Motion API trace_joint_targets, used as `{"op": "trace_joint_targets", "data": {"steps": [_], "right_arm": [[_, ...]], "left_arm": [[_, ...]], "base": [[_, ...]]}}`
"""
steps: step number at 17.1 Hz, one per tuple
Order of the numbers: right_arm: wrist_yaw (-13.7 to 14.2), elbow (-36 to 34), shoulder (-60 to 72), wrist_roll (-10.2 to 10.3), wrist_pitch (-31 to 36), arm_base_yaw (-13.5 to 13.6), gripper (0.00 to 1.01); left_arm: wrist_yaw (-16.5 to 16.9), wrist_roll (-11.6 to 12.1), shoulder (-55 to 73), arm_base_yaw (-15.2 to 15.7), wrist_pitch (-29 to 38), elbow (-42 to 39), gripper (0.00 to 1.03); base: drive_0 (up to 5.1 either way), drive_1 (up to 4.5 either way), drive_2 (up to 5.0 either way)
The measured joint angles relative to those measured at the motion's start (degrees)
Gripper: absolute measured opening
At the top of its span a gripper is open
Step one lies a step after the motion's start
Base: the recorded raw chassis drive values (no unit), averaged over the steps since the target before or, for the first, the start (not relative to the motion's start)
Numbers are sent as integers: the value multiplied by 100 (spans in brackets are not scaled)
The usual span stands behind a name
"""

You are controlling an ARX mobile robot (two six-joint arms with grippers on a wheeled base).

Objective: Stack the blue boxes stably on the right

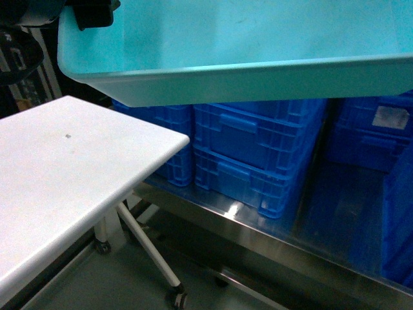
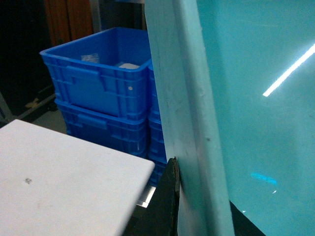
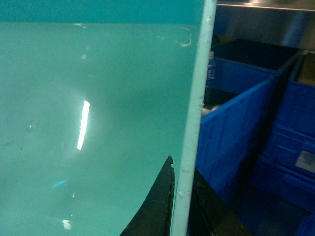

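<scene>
The pale turquoise tub (image 1: pixel 245 71) hangs in the air across the top of the head view, above the royal-blue ribbed crates (image 1: pixel 258 155). My left gripper (image 2: pixel 197 209) is shut on the tub's left wall (image 2: pixel 187 123), with one black finger (image 2: pixel 170 196) pressed on the outside. My right gripper (image 3: pixel 184 201) is shut on the opposite rim (image 3: pixel 197 98); one finger (image 3: pixel 160 206) lies inside the tub and the other is outside. In the head view, only a dark part of the left arm (image 1: pixel 93 13) shows. An open blue crate (image 2: pixel 98 73) tops a stack in the left wrist view. More blue crates (image 3: pixel 236 132) stand to the right in the right wrist view.
A white folding table (image 1: pixel 64 168) on castors stands at the lower left, its corner close under the tub. The crates rest on a steel shelf (image 1: pixel 258 223). More blue crates (image 1: pixel 374 129) fill the right side. Grey floor lies below.
</scene>
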Motion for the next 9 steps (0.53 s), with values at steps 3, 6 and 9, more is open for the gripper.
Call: {"op": "trace_joint_targets", "data": {"steps": [3, 6, 9], "right_arm": [[0, -9, 0, -2, 15, 4, 7], [-9, -9, 0, 2, 9, 0, 7], [-28, -20, 0, 13, 4, -57, 7]], "left_arm": [[-17, 13, -2, 0, 2, 0, 6], [-13, 33, -7, -2, 13, 0, 6], [-20, 35, -7, -33, 24, 0, 6]], "base": [[173, -653, -19], [173, -653, -19], [74, -477, -54]]}}
